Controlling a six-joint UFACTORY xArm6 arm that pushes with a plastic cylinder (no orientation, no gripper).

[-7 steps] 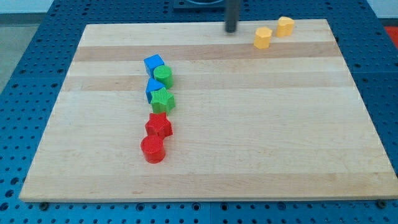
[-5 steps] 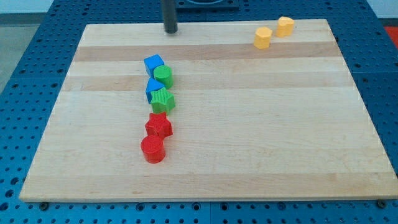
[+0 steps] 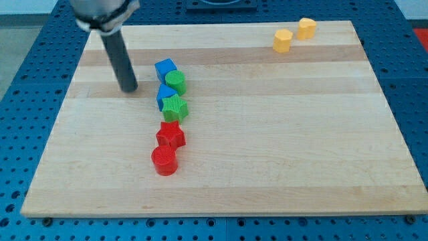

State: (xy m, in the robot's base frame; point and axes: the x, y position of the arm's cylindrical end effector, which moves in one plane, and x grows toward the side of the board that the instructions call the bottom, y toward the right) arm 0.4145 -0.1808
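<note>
My tip [image 3: 128, 89] rests on the wooden board [image 3: 267, 134], left of a column of blocks and apart from them. Nearest are the two blue blocks [image 3: 164, 68], with the green cylinder [image 3: 176, 82] on their right. Below those sits a green star-shaped block [image 3: 175, 107]. Further down the column lie a red star [image 3: 171, 134] and a red cylinder [image 3: 164, 161]. The tip touches none of them.
Two yellow blocks [image 3: 283, 40] [image 3: 306, 28] sit close together near the board's top right corner. Blue perforated table surface [image 3: 27, 73] surrounds the board on all sides.
The rod has swept from the board's top edge leftward and down toward the view's bottom, now standing left of the blue blocks. No block has moved.
</note>
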